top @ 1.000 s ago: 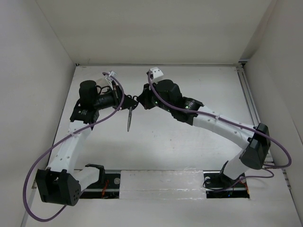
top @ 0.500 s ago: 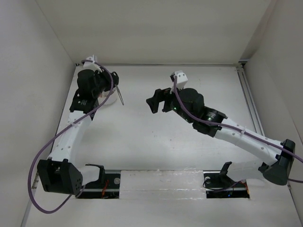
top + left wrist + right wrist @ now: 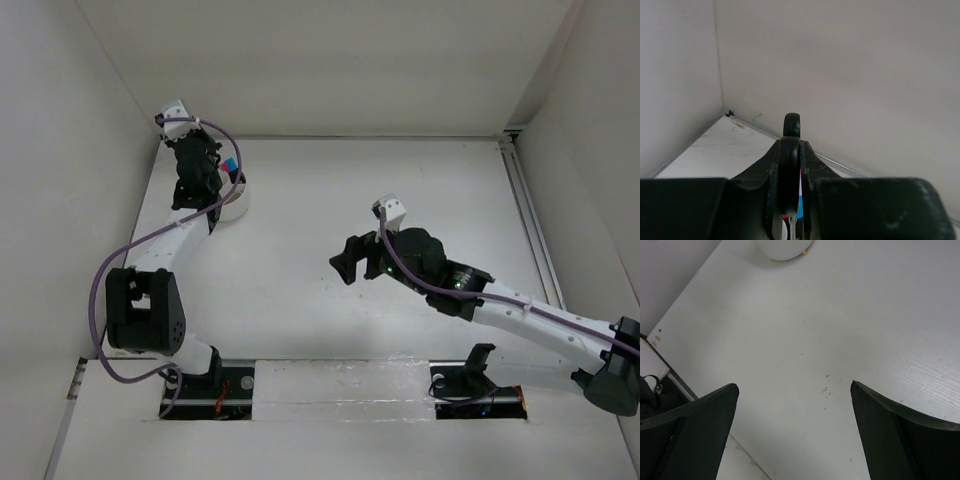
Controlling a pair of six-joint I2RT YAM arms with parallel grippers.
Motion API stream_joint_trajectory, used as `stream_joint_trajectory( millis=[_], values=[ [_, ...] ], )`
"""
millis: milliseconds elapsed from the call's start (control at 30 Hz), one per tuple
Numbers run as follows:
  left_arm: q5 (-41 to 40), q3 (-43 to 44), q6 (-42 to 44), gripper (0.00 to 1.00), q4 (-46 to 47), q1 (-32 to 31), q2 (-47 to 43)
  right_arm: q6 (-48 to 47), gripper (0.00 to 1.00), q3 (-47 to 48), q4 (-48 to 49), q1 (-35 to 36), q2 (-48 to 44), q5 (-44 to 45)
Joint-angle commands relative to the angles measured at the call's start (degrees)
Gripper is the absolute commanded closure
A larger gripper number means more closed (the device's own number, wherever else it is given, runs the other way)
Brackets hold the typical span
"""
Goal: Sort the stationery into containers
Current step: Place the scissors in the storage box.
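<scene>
The black-handled scissors (image 3: pixel 791 125) should handle as stiff and light, slick along the steel, so the handle loops are the sound place to hold. The left gripper (image 3: pixel 790 167) pinches them there, with a loop standing upright between its fingers. They hang at the far left, apparently over the white bowl (image 3: pixel 233 207). The right gripper (image 3: pixel 794 386) is spread and empty, nearer and to the right.

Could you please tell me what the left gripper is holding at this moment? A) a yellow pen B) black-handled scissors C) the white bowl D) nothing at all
B: in the left wrist view, the handle loop of the black-handled scissors stands pinched between the fingers of the left gripper.
</scene>
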Motion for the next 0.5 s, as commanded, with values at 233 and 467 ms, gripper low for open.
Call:
stream_joint_trajectory(
  millis=[233,467],
  values=[
    [-9.5,-0.4,2.8,1.00,16.8,0.5,5.2,0.8,0.00,-2.5,3.8,1.4,-3.2,-3.6],
    [-6.1,0.8,2.2,1.00,15.7,3.3,9.1,1.9,0.00,-3.8,5.7,2.0,-2.7,-4.9]
  ],
)
